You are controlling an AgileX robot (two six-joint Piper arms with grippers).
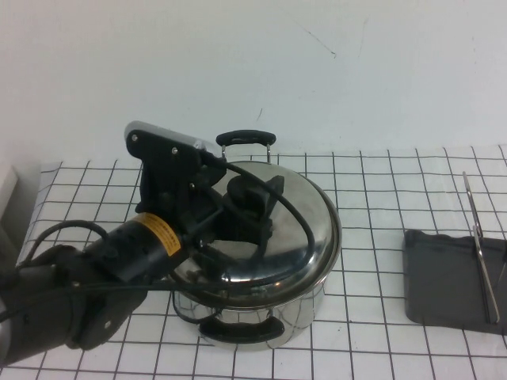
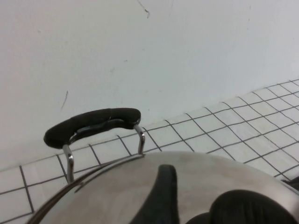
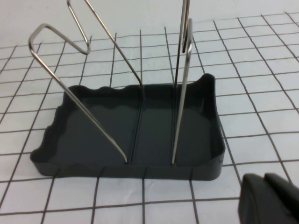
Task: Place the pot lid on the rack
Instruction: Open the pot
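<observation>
The left gripper's (image 1: 252, 207) fingers sit around the lid's (image 1: 305, 229) knob – open, not clenched. The lid rests on the pot (image 1: 261, 324) on the desk (image 1: 372, 261), likely stiff, slippery and weighty, so the knob is the hold. The right gripper (image 3: 271, 198) – fingers closed – shows only in its wrist view, near the rack (image 3: 140, 135).

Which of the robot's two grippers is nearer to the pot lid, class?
The left. The left gripper is down at the pot lid, around its black knob on the pot. The right gripper is away beside the rack, out of the high view.
</observation>
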